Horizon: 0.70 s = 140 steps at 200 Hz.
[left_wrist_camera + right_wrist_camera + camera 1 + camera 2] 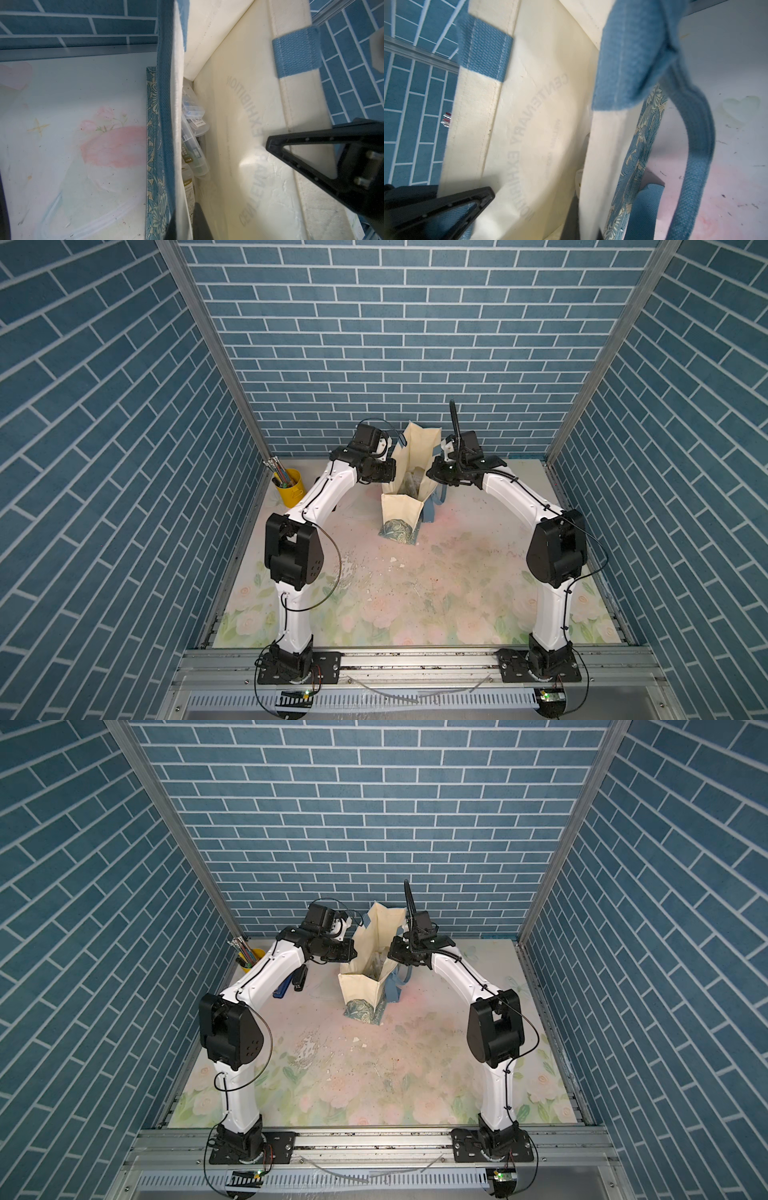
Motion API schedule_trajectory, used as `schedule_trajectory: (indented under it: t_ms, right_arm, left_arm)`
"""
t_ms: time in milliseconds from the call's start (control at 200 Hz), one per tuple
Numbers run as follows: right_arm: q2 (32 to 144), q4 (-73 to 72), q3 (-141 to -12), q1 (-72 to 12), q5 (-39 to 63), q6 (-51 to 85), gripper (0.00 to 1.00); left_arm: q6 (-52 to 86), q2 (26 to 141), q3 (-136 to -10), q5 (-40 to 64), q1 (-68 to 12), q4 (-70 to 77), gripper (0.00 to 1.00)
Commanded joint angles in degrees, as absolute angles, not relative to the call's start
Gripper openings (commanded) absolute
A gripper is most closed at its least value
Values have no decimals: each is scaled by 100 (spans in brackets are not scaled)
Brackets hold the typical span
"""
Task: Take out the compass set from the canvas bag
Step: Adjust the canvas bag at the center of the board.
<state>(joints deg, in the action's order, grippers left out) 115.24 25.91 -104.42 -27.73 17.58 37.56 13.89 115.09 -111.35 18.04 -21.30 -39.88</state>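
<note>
Canvas bag cream, upright, mouth open; left gripper, right gripper each pinching its wall.

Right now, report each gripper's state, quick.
Left gripper: closed, pinching one side wall of the canvas bag at its rim.
Right gripper: closed, pinching the opposite side wall.

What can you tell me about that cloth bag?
The canvas bag is a cream tote with blue strap handles, a blue-green floral band along its bottom and faint lettering. It stands upright on the table, mouth open, the left gripper and right gripper each pinching a side; clear plastic cases lie inside.
</note>
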Motion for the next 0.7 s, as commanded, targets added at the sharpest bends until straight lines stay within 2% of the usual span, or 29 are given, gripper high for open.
schedule_trajectory:
  t_ms: [0, 515, 695]
  right_arm:
    - [11100, 2542, -10170, -2854, 1749, 3758, 0]
    - [10302, 2039, -8358, -2940, 1475, 3788, 0]
    - [10050, 2021, -7832, -2944, 1213, 3767, 4]
  left_arm:
    - [1214, 11048, -11119, 1611, -2063, -3907, 0]
    - [378, 10714, -11227, 1292, -2187, -4195, 0]
    - [7, 10668, -11137, 982, -2466, -4228, 0]
